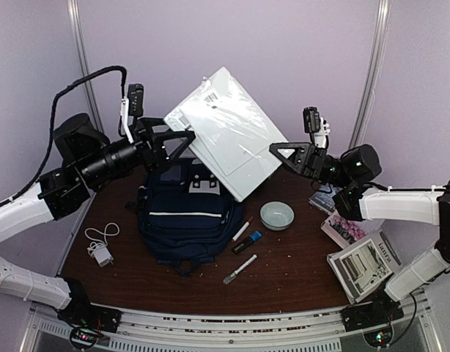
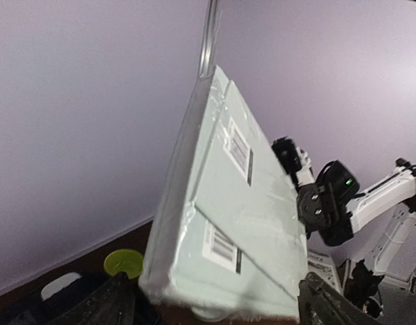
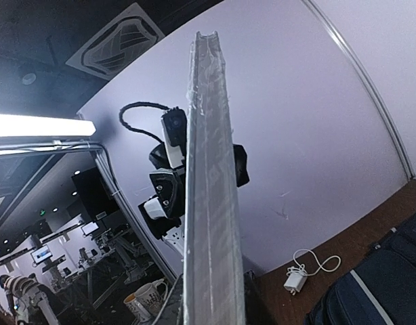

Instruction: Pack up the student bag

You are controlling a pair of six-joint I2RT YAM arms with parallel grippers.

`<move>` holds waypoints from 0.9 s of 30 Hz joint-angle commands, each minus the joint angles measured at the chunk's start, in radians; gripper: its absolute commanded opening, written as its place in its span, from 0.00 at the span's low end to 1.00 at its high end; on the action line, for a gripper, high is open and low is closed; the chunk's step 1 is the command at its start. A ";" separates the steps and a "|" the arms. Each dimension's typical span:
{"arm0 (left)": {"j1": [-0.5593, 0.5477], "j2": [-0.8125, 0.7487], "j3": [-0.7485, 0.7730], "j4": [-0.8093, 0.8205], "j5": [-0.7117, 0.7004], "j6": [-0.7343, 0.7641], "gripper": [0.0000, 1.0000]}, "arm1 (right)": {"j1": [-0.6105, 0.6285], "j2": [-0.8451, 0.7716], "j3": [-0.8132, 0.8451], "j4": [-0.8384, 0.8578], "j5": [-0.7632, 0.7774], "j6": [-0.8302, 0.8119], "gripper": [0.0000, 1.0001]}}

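Box (image 1: 232,136) — white, aloft — hides part of the student bag (image 1: 182,220); right jaws pinch the box edge, left jaws gape wide.

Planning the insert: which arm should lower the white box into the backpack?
Right, likely: the right end effector grips the white box above the student bag, while the left end effector stands open beside it.

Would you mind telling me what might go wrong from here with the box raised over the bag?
1. The white box hangs tilted above the student bag, apparently gripped only at one corner by the right gripper, since the left gripper stands open; it may swing or slip.
2. The box looks about as broad as the bag, so it may snag going in.
3. A fall could strike the bowl or markers beside the bag.
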 commanded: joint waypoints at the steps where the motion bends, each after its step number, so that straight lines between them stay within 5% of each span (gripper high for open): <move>1: 0.010 0.022 0.088 -0.699 -0.324 0.181 0.88 | -0.106 -0.119 -0.032 -0.145 0.092 -0.030 0.00; 9: 0.074 0.200 0.159 -1.138 -0.176 0.252 0.90 | -0.148 -0.310 0.002 -0.829 0.242 -0.484 0.00; 17: 0.078 0.499 0.239 -1.232 -0.311 0.414 0.90 | -0.146 -0.428 -0.069 -0.884 0.193 -0.532 0.00; 27: 0.130 0.713 0.300 -1.120 -0.455 0.525 0.97 | -0.131 -0.545 -0.155 -0.923 0.128 -0.527 0.00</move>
